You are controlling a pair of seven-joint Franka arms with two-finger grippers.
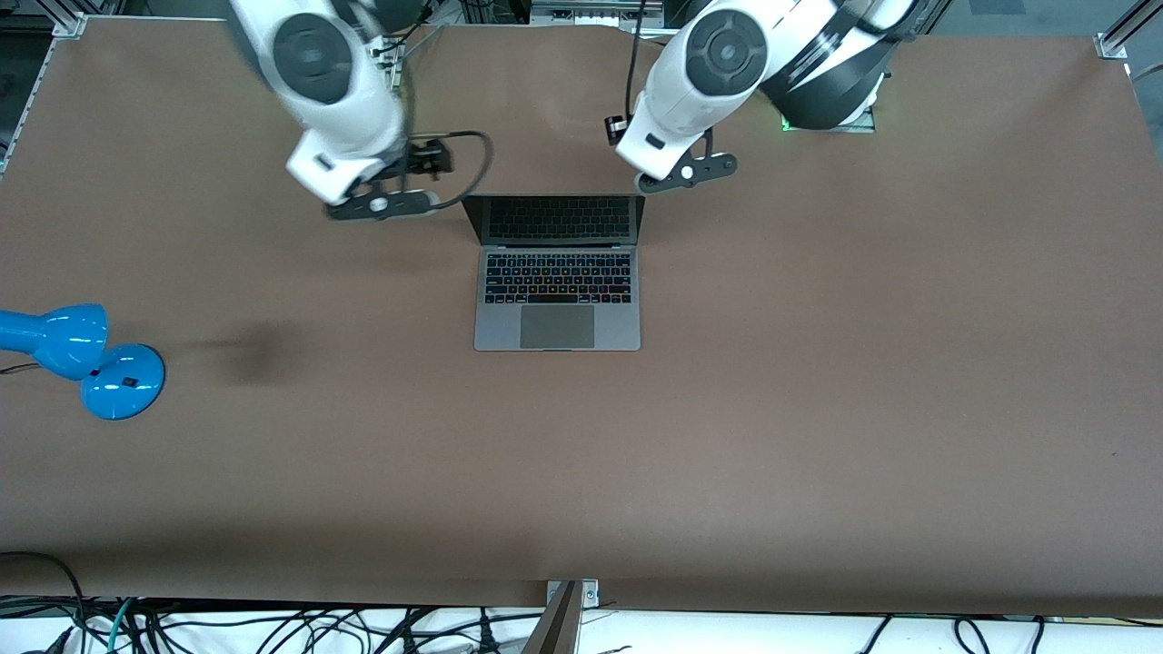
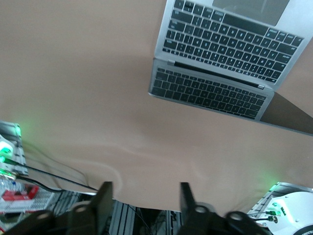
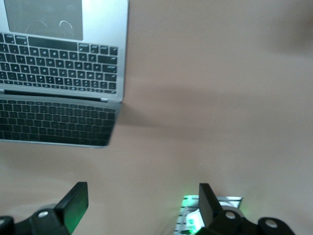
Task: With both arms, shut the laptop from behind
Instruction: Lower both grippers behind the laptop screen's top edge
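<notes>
The space-grey laptop [image 1: 557, 272] lies open in the middle of the table, its dark screen upright and mirroring the keyboard. It also shows in the left wrist view [image 2: 230, 49] and in the right wrist view [image 3: 58, 63]. My right gripper [image 1: 377, 205] hangs over bare table beside the screen's edge, toward the right arm's end; its fingers [image 3: 76, 200] stand wide apart and empty. My left gripper [image 1: 688, 173] hangs over bare table by the screen's other top corner; its fingers [image 2: 103, 196] are also apart and empty. Neither gripper touches the laptop.
A blue desk lamp [image 1: 91, 359] lies at the right arm's end of the brown table [image 1: 818, 409], nearer the front camera than the laptop. The left arm's green-lit base [image 1: 822, 123] stands at the table's back edge. Cables [image 1: 273, 627] hang below the front edge.
</notes>
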